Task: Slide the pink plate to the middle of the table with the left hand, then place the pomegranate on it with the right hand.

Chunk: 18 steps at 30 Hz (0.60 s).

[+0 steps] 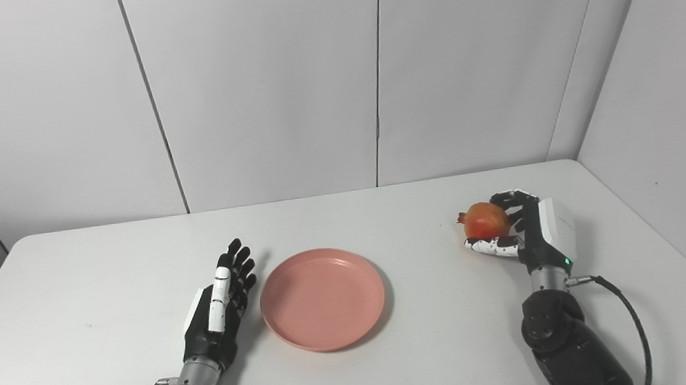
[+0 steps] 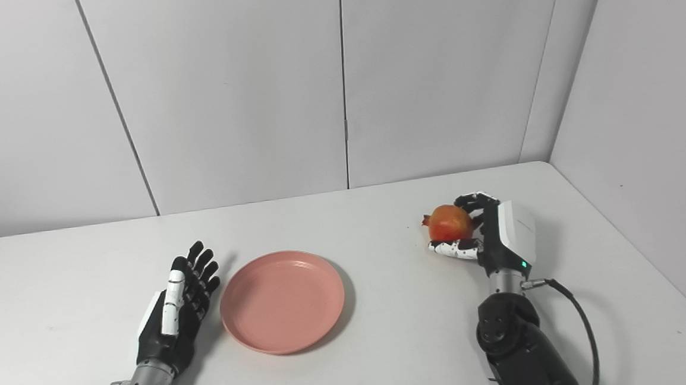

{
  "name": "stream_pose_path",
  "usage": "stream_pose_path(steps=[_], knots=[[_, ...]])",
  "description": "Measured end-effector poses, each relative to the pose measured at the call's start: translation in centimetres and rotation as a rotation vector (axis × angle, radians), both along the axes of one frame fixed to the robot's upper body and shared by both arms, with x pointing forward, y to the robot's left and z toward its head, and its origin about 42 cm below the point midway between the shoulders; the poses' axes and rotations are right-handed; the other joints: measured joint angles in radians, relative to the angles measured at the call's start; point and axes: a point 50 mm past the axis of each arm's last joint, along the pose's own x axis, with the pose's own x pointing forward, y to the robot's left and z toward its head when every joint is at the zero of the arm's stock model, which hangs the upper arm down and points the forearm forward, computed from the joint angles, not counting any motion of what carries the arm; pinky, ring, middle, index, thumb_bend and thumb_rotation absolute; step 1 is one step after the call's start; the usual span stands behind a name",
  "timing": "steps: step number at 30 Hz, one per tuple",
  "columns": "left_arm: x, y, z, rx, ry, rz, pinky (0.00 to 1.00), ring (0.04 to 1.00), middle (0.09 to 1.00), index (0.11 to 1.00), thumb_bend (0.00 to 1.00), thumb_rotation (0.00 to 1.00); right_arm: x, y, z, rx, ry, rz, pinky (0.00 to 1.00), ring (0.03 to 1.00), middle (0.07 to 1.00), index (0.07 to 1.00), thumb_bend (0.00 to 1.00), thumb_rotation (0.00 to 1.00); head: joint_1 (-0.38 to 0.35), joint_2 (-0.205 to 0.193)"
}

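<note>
The pink plate (image 1: 322,298) lies flat near the middle of the white surface (image 1: 88,303), and the left hand (image 1: 222,304) rests just beside its left rim, empty with fingers extended, as if the sliding is finished. Well off to the right, the right hand (image 1: 521,229) wraps its fingers around the pomegranate (image 1: 486,220), gripping it at the surface, apparently ready to carry it across to the plate.

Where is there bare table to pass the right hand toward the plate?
Bare table lies between the pink plate and the right hand holding the pomegranate. It is tight only where the left hand sits beside the plate.
</note>
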Motion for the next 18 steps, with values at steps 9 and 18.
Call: stream_pose_path(steps=[9, 18], knots=[[-0.1, -0.9, 0.0, -0.007, 0.002, 0.004, 1.0, 1.0, 1.0, 1.0, 0.56, 1.0, -0.1, 0.3, 1.3, 0.003, -0.081, 0.042, 0.4, 0.415, 0.482, 0.536, 0.52, 0.0, 0.048, 0.002], [-0.1, -1.6, 0.0, 0.002, 0.002, 0.007, 1.0, 1.0, 1.0, 1.0, 0.56, 1.0, -0.9, 2.2, 5.1, 0.08, -0.197, 0.168, 0.39, 0.413, 0.484, 0.534, 0.52, 0.0, 0.1, 0.006]])
